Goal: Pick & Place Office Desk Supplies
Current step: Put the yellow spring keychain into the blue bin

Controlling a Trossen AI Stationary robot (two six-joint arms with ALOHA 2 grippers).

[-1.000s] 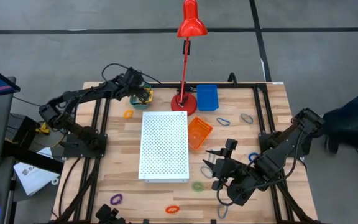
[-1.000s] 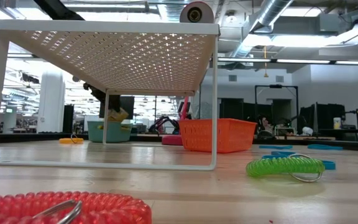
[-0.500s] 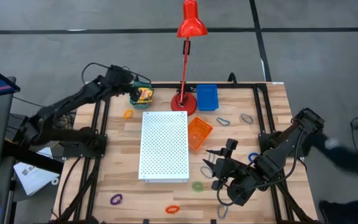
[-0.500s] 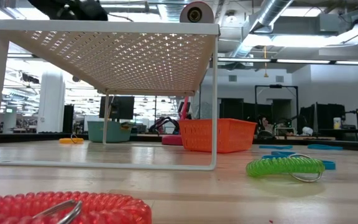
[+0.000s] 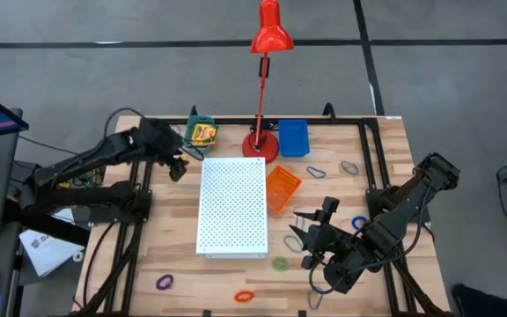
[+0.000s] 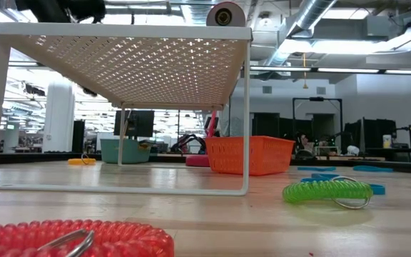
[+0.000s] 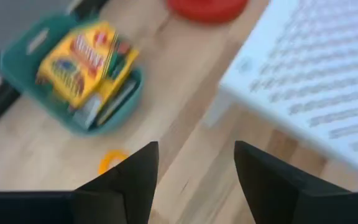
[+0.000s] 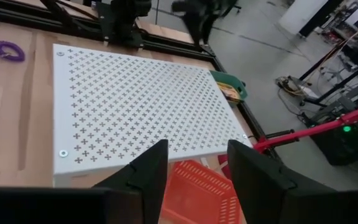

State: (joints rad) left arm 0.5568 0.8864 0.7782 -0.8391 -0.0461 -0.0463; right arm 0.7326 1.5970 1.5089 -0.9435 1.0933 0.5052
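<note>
Yellow-and-green printed boxes (image 7: 79, 59) lie stacked in a teal bin (image 5: 202, 132) at the table's far left. My left gripper (image 5: 181, 161) hovers open just near of that bin, with nothing between its fingers; an orange loop (image 7: 112, 162) lies on the wood below it. My right gripper (image 5: 304, 227) waits open at the near right, pointing at the white perforated board (image 5: 232, 205). Loops lie scattered on the table: blue (image 5: 315, 171), grey (image 5: 349, 166), green (image 5: 280, 262), purple (image 5: 164, 282) and orange (image 5: 245, 296).
A red desk lamp (image 5: 262, 79) stands on its base (image 5: 260, 145) at the far middle, with a blue bin (image 5: 293, 137) beside it. An orange bin (image 5: 281, 187) sits against the board's right side. The board stands on legs (image 6: 247, 107) above the table.
My left gripper has risen out of the teal bin and drawn back toward the table's near edge and slightly left, tipping as it went; it now hangs over the orange loop. The boxes stay in the bin.
</note>
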